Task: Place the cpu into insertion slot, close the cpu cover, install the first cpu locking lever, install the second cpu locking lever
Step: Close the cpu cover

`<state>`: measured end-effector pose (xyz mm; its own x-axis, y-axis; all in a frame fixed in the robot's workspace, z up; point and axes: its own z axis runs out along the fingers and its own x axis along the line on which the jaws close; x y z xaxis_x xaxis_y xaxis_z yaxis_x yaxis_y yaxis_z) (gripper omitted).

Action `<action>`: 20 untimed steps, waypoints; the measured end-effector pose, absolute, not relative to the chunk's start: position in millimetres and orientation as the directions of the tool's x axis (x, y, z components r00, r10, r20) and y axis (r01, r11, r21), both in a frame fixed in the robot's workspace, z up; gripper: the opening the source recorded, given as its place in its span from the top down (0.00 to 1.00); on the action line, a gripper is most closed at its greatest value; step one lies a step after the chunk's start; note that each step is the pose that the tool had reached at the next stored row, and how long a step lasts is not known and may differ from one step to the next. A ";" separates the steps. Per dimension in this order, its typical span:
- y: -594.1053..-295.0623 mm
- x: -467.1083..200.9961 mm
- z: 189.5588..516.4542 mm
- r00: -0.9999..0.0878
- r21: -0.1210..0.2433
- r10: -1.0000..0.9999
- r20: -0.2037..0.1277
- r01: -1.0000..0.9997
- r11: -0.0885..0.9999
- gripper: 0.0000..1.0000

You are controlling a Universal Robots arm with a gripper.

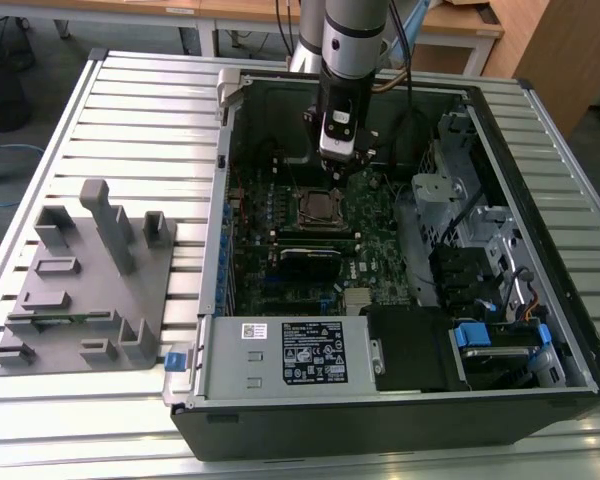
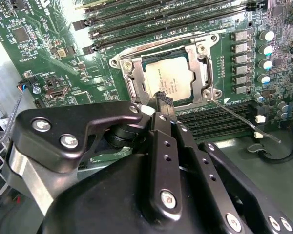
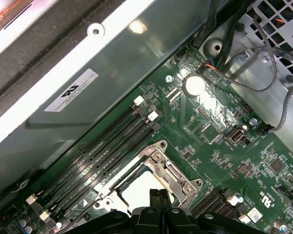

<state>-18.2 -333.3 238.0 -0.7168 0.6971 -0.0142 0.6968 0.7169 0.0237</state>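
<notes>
From my station, the exterior view shows the arm coming down from the upper middle of the frame into the open computer case [image 1: 540, 200], which lies on the slatted metal surface [image 1: 150, 110]. The gripper [image 1: 337, 160] hangs just above the green motherboard [image 1: 375, 250], close over the upper edge of the insertion slot [image 1: 317, 206] near the frame's centre.

In the second wrist view the fingers [image 2: 158, 141] are clenched together with nothing between them, and the gripper [image 2: 164, 100] has its ribbed tip right at the edge of the socket. I cannot tell whether it touches the metal.

The cpu [image 2: 168, 78] sits flat in the slot, its dull silver top showing through the window of the cpu cover [image 2: 203, 61], which lies down around it. A thin wire locking lever [image 2: 244, 119] runs out from one corner of the socket frame, slanting across the black memory slots [image 2: 151, 19] beside it.

The first wrist view has the gripper [image 3: 159, 195] over the same spot, with the cpu [image 3: 141, 192] bright under the cover [image 3: 166, 168] and the long memory slots [image 3: 102, 156] alongside.

In the exterior view, a white-labelled power supply box [image 1: 295, 355] sits at the lower middle of the frame. A grey fixture [image 1: 90, 290] rests on the surface at the exterior view's left, well apart from the case.
</notes>
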 end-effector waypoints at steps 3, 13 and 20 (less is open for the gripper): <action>-333.3 -18.2 238.0 -0.719 0.024 0.695 -0.014 0.695 0.719 0.89; -333.3 -18.2 238.0 -0.726 0.024 0.688 -0.014 0.687 0.726 0.89; -333.3 -18.2 237.9 -0.754 0.024 0.657 -0.014 0.656 0.754 0.89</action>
<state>-18.2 -333.3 237.9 -0.7540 0.6568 -0.0143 0.6564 0.7541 0.0238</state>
